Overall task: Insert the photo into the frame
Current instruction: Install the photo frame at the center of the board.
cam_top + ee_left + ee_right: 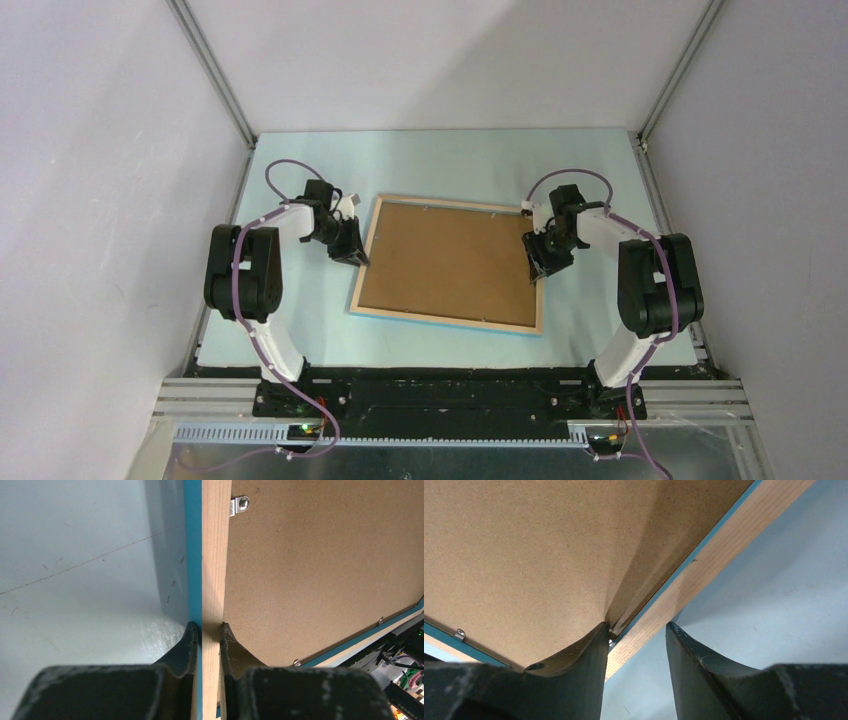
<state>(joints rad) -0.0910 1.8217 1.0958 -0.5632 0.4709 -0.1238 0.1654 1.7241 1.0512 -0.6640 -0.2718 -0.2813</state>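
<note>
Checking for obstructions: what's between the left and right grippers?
Only the frame, bare-wood face up, with the brown backing board in it, spans from the left gripper to the right gripper; seen in the top view.

The frame is showing pale wood edged bright blue; backing board speckled brown; table pale blue.

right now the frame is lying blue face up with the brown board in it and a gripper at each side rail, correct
Not quite. The frame lies bare wood face up, as the top view shows. The brown board does sit in it, with the left gripper and right gripper at its side rails.
</note>
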